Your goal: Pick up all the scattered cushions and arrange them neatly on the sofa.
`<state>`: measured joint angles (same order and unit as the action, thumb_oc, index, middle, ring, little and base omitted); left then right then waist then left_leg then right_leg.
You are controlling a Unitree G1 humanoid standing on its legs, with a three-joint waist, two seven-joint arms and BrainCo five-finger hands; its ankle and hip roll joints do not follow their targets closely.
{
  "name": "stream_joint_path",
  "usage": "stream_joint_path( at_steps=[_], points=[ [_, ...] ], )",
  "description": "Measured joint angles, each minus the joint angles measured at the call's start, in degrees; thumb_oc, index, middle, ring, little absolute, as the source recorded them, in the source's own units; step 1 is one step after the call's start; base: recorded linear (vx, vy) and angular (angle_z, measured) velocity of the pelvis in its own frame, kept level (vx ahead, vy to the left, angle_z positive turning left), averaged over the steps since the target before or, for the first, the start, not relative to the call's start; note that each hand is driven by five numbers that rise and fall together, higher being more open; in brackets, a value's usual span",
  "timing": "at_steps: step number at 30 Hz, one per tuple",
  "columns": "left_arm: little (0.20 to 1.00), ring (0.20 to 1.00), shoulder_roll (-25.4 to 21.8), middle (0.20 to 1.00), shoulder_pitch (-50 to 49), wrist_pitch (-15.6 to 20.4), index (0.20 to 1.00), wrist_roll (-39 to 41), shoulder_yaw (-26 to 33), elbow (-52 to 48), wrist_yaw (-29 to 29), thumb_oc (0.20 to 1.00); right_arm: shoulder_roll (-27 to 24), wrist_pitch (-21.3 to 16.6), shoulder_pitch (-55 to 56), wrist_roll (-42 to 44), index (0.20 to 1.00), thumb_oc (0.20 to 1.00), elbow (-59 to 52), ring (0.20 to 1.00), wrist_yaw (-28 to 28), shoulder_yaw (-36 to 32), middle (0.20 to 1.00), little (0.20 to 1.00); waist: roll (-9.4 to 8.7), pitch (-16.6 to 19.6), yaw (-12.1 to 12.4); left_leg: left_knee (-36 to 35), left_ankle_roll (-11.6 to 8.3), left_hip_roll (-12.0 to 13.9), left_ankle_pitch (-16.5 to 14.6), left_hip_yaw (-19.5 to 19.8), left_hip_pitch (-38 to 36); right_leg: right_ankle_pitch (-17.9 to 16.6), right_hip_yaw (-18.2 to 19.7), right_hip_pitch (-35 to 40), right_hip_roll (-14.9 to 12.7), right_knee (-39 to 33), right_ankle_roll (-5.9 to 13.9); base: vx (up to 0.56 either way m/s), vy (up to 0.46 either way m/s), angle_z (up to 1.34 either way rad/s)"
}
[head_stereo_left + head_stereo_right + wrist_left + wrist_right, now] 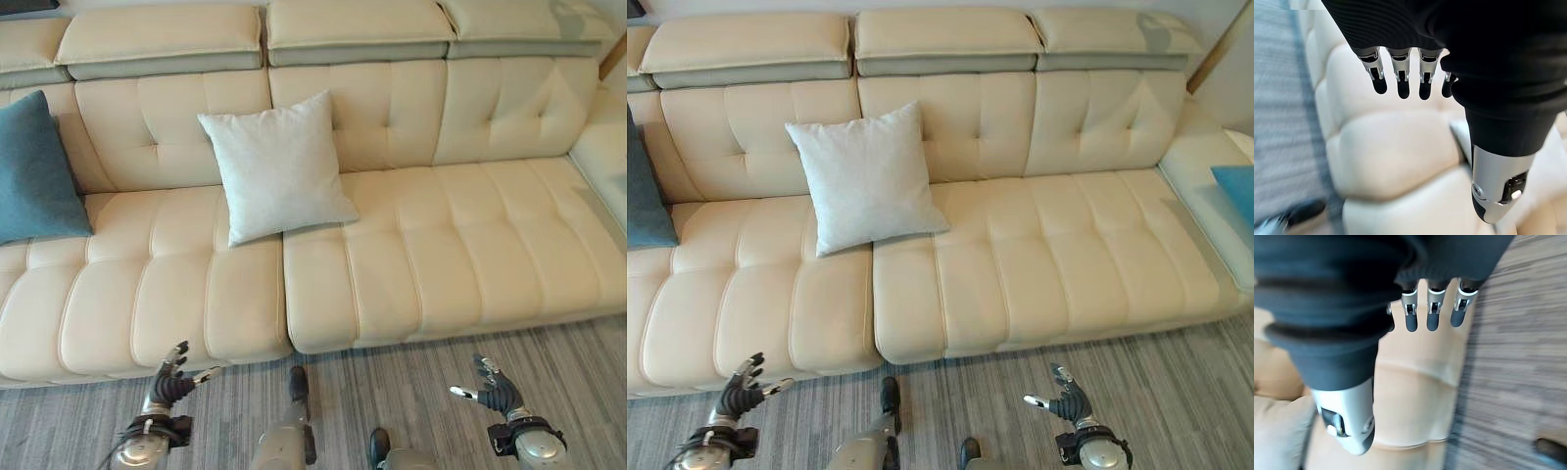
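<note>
Facing a cream leather sofa [411, 255] across a strip of grey striped floor [568, 362]. Three cushions on the sofa, none on the visible floor. A pale grey cushion [277, 166] propped against the sofa's backrest near the middle seam, tilted so one corner points up toward the headrests and its lower edge rests on the seat; square, so no real long axis, just a slight lean to the sofa's left end. A teal cushion [34, 171] standing against the backrest at the sofa's left end, partly cut off, upper corner pointing up. A second teal cushion [1236, 191] lying flat on the armrest at the sofa's right end, only an edge visible, so facing cannot be told. Judged from this: well along, perhaps nearly done, with everything in sight already up on the sofa. Left to do, likely: squaring the grey one upright, maybe bringing the armrest one to the backrest, and checking the floor beyond what shows. Left hand [172, 382] low in front of the sofa's left seat, empty, fingers [1400, 85] straight and loosely spread, thumb apart. Right hand [493, 388] low in front of the sofa's right seat, also empty, fingers [1432, 318] straight and slightly parted. Both well apart from every cushion, hovering over the floor just short of the sofa's front edge.
</note>
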<state>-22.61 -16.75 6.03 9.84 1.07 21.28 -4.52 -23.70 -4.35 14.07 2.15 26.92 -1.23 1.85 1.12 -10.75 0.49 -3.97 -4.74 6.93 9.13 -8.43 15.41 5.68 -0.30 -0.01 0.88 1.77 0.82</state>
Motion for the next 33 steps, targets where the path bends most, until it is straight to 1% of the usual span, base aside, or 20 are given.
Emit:
stream_joint_path(
  at_steps=[1, 2, 4, 6, 7, 8, 13, 17, 18, 19, 21, 22, 24, 25, 26, 27, 28, 29, 32, 33],
  points=[
    [1.0, 1.0, -0.23, 1.0, 0.57, -0.03, 1.0, -0.01, -0.68, 0.1, 0.07, 1.0, 0.05, 0.04, 0.13, 0.0, 1.0, 1.0, 0.08, 1.0, -0.1, -0.13, 1.0, 1.0, -0.95, -0.23, -0.05, 0.91, -2.6, -0.09, -2.13, 0.47, 0.88, -0.03, -0.3, -0.54, -0.4, -0.4, -1.22, -0.27, -0.012, 0.03],
    [1.0, 1.0, -0.13, 1.0, 1.71, -0.42, 1.0, -0.01, -1.25, 0.55, 0.16, 1.0, 0.1, 0.44, 0.6, 0.02, 1.0, 1.0, 0.11, 1.0, -0.8, -0.1, 1.0, 1.0, -4.17, -0.36, -0.54, 4.81, -1.21, -2.67, -3.16, 0.89, 1.81, -4.05, -0.81, -1.43, -2.88, -2.17, -1.73, -0.32, 0.002, -0.03],
    [1.0, 1.0, -0.15, 1.0, 1.68, -0.44, 1.0, -0.01, -1.27, 0.54, 0.25, 1.0, -0.04, 0.51, 0.18, 0.03, 1.0, 1.0, -0.52, 1.0, -1.0, -0.36, 1.0, 1.0, -6.33, -0.04, -0.62, 12.35, -0.53, -5.74, -6.04, 3.18, 1.34, -5.41, 0.26, -2.03, -4.93, -3.01, -1.5, -0.18, 0.038, -0.15],
    [1.0, 1.0, 1.07, 1.0, 1.41, -0.37, 1.0, 0.18, -1.43, 0.49, 0.81, 1.0, -1.18, 0.71, -0.72, 0.07, 1.0, 1.0, -0.23, 1.0, -1.17, -0.76, 1.0, 1.0, -4.51, 0.11, -2.56, 9.23, 0.41, -7.1, -7.45, 6.9, -7.54, -6.23, 2.07, -2.84, -3.57, -2.82, -0.57, -0.05, 0.046, -0.26],
    [1.0, 1.0, 1.31, 1.0, 1.73, -0.36, 1.0, 0.18, -1.76, 0.43, 1.06, 1.0, -1.36, 0.77, -1.11, 0.09, 1.0, 1.0, -0.18, 1.0, -1.18, -0.8, 1.0, 1.0, -2.63, 0.31, -3.46, 4.45, 1.72, -6.09, -8.24, 7.92, -10.45, -6.31, 2.02, -3.41, -2.1, -2.61, -0.34, 0.02, 0.038, -0.18],
    [1.0, 1.0, 1.21, 1.0, 2.75, -0.42, 1.0, 0.2, -1.86, 0.47, 1.16, 1.0, -0.84, 0.86, -1.55, 0.13, 1.0, 1.0, 0.3, 1.0, -1.23, -0.72, 1.0, 1.0, -2.53, -0.06, -4.05, 2.65, 3.55, -5.93, -7.69, 7.96, -11.1, -6.34, 2.15, -3.67, -1.78, -2.46, -0.06, 0.05, 0.045, -0.25],
    [1.0, 1.0, 1.04, 1.0, 4.63, -0.62, 1.0, 0.19, -5.09, 0.64, 2.15, 1.0, 1.37, 1.04, -2.96, 1.37, 1.0, 1.0, 1.89, 1.0, -1.16, -0.65, 1.0, 1.0, -2.08, 0.33, -4.71, 0.15, 3.75, -6.34, -7.21, 3.91, -13.57, -7.21, 5.03, -4.16, -2.4, -2.66, 2.62, 0.04, 0.054, -0.4],
    [1.0, 1.0, -0.07, 1.0, 3.62, -1.48, 1.0, 0.09, -5.77, 0.46, 2.11, 1.0, 1.94, 0.93, -4.21, 2.53, 1.0, 1.0, 1.58, 1.0, -1.3, -0.6, 1.0, 1.0, -3.03, 0.2, -5.9, 0.8, 5.09, -6.68, -7.72, -3.24, -15.39, -8.84, 12.39, -7.66, -1.14, 0.32, 2.69, -0.02, 0.052, -0.89],
    [1.0, 1.0, -0.07, 1.0, 3.62, -1.48, 1.0, 0.09, -5.77, 0.46, 2.11, 1.0, 1.94, 0.93, -4.21, 2.53, 1.0, 1.0, 1.58, 1.0, -1.3, -0.6, 1.0, 1.0, -3.03, 0.2, -5.9, 0.8, 5.09, -6.68, -7.72, -3.24, -15.39, -8.84, 12.39, -7.66, -1.14, 0.32, 2.69, 0.0, -0.005, -1.22],
    [1.0, 1.0, -0.13, 1.0, 3.9, -1.44, 1.0, 0.07, -5.32, -0.35, 1.91, 1.0, 2.29, 1.44, -5.26, 2.63, 1.0, 1.0, 2.06, 1.0, -1.41, -0.47, 1.0, 1.0, -3.59, -0.12, -5.82, -0.34, 5.44, -5.88, -7.64, -8.95, -16.71, -7.01, 12.31, -10.17, -1.32, 2.67, 3.73, -0.01, -0.04, -1.37],
    [1.0, 1.0, -0.7, 1.0, 3.48, -1.67, 1.0, 0.07, -4.81, -0.02, 1.49, 1.0, 3.55, 1.59, -6.6, 3.03, 1.0, 1.0, 2.51, 1.0, -1.75, -0.33, 1.0, 1.0, -4.76, 0.0, -4.82, 0.21, 5.16, -5.23, -8.34, -14.91, -18.19, -6.11, 8.93, -13.31, -1.51, 6.49, 3.77, 0.0, -0.084, -1.98],
    [1.0, 1.0, -0.86, 1.0, 2.9, -2.0, 1.0, 0.11, -4.68, 0.29, 0.94, 1.0, 4.94, 1.5, -7.7, 3.61, 1.0, 1.0, 2.04, 1.0, -2.44, -0.16, 1.0, 1.0, -5.03, -0.01, -4.34, 0.83, 4.25, -3.7, -8.9, -21.63, -20.01, -5.37, 0.49, -13.13, -3.0, 4.75, 0.16, 0.0, -0.119, -2.0],
    [1.0, 1.0, -0.95, 1.0, 2.13, -1.95, 1.0, 0.13, -4.36, 0.26, 0.62, 1.0, 6.48, 1.56, -8.32, 3.66, 1.0, 1.0, 2.19, 1.0, -2.7, 0.08, 1.0, 1.0, -3.34, 0.29, -2.4, 1.8, 3.55, -0.65, -9.53, -25.42, -20.64, -4.22, -10.82, -13.33, -4.79, 7.44, -0.16, 0.09, -0.146, -1.79],
    [1.0, 1.0, -0.97, 1.0, 3.32, -1.88, 1.0, 0.23, -4.01, 0.46, 0.43, 1.0, 6.81, 1.38, -7.71, 3.68, 1.0, 1.0, 1.73, 1.0, -3.2, 0.31, 1.0, 1.0, -3.85, 0.6, -3.21, 2.95, 2.75, 1.38, -10.21, -27.63, -21.58, -1.54, -18.88, -12.92, -8.12, 10.96, -0.45, 0.15, -0.168, -1.61],
    [1.0, 1.0, -1.29, 1.0, 3.96, -1.78, 1.0, 0.25, -3.27, 0.63, 0.09, 1.0, 7.27, 1.83, -6.97, 3.67, 1.0, 1.0, 2.38, 1.0, -3.51, 0.51, 1.0, 1.0, -4.93, 1.25, -2.85, 4.04, 1.87, 1.23, -10.75, -28.64, -22.45, -0.83, -22.87, -12.19, -10.36, 11.99, -0.8, 0.12, -0.233, -1.54],
    [1.0, 1.0, -1.05, 1.0, 3.72, -1.7, 1.0, 0.26, -3.02, 2.05, -0.1, 1.0, 7.53, 1.94, -6.91, 3.66, 1.0, 1.0, 2.33, 1.0, -3.7, 0.61, 1.0, 1.0, -5.64, 1.79, -2.23, 5.68, 1.18, 1.36, -12.19, -29.74, -22.84, -3.48, -24.63, -11.81, -11.16, 12.03, -1.08, 0.1, -0.135, -1.39],
    [1.0, 1.0, -0.89, 1.0, 4.36, -1.94, 1.0, 0.27, -3.26, 3.65, -0.06, 1.0, 7.43, 2.05, -7.06, 3.66, 1.0, 1.0, 1.84, 1.0, -3.82, 0.64, 1.0, 1.0, -5.7, 1.92, -1.88, 6.47, 2.11, 2.13, -12.84, -27.46, -22.96, -4.76, -23.06, -11.24, -9.91, 11.51, -1.86, 0.17, -0.225, -1.23],
    [1.0, 1.0, 0.71, 1.0, 4.74, -2.19, 1.0, 0.25, -4.0, 4.48, 0.1, 1.0, 6.12, 1.95, -6.08, 3.65, 1.0, 1.0, 0.63, 1.0, -3.91, 0.7, 1.0, 1.0, -3.91, 2.6, -2.61, 6.84, 2.02, 3.57, -13.36, -21.85, -22.92, -4.41, -21.23, -10.91, -7.17, 10.29, -1.53, 0.2, -0.287, -0.87],
    [1.0, 1.0, 3.64, 1.0, 7.0, -2.32, 1.0, 0.23, -5.83, 6.8, 0.27, 1.0, 4.5, 2.34, -4.88, 3.86, 1.0, 1.0, 1.91, 1.0, -4.87, -0.64, 1.0, 1.0, -2.41, 2.51, -4.82, 15.89, 0.83, 6.22, -12.76, -18.49, -20.26, -3.09, -18.29, -10.39, -5.43, 9.68, -2.09, 0.24, -0.309, -0.61],
    [1.0, 1.0, 4.39, 1.0, 6.94, -2.5, 1.0, 0.27, -6.05, 6.76, 0.49, 1.0, 3.98, 2.36, -3.91, 4.07, 1.0, 1.0, 1.84, 1.0, -5.02, -0.33, 1.0, 1.0, -2.25, 2.52, -5.52, 23.03, -0.08, 7.66, -11.59, -16.03, -18.76, -1.72, -16.68, -9.61, -4.03, 9.24, -3.38, 0.24, -0.194, -0.62]
  ],
)
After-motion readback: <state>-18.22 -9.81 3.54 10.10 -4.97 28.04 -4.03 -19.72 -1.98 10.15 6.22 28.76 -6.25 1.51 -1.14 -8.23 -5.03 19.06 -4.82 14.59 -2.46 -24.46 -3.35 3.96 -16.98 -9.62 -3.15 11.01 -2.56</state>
